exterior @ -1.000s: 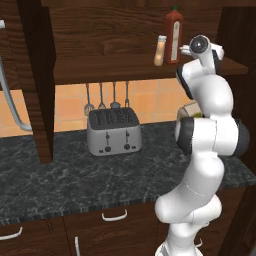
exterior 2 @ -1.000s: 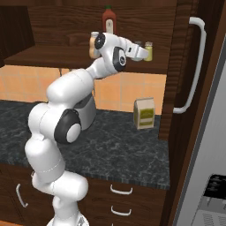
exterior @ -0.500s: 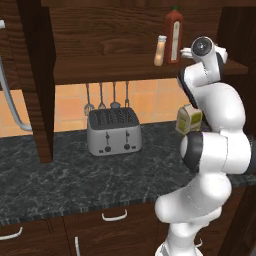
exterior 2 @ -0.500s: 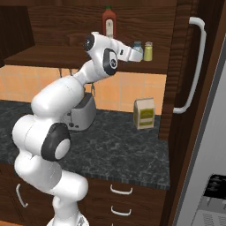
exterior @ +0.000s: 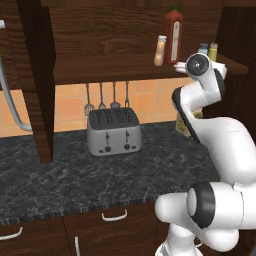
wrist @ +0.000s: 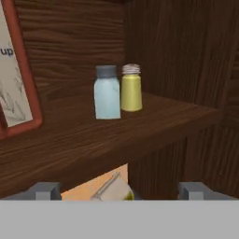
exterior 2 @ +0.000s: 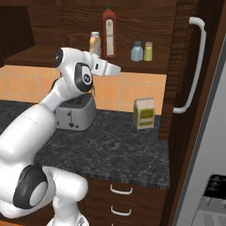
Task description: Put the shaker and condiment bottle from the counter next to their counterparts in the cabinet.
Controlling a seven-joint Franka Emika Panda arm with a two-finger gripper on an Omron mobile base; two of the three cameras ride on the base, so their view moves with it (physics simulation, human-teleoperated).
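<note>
My arm is folded high, elbow bent, with the gripper [exterior 2: 115, 69] pointing toward the right of the right base frame, level with the front edge of the cabinet [exterior 2: 66, 26] shelf. In the left base frame the wrist sits at upper right, just in front of the shelf lip. The jaws stand wide and hold nothing; in the hand frame both finger tips [wrist: 45, 191] show far apart at the bottom edge with the shelf front, orange tiles and the top of the tan carton between them.

On the shelf, the pale blue shaker [wrist: 107, 92] stands upright at centre of the hand frame, touching or just beside the yellow-green shaker [wrist: 131, 87] on its right. In the right base frame that pair sits at upper centre-right, well clear of my jaws. To their left in that frame the orange-tan condiment bottle [exterior 2: 94, 43] stands just beside the tall dark red sauce bottle [exterior 2: 109, 31], both upright.

Below, on the black marbled surface [exterior 2: 114, 145], a toaster [exterior: 113, 131] sits at centre-left of the left base frame, and a small tan carton [exterior 2: 144, 113] stands near the cabinet side.
</note>
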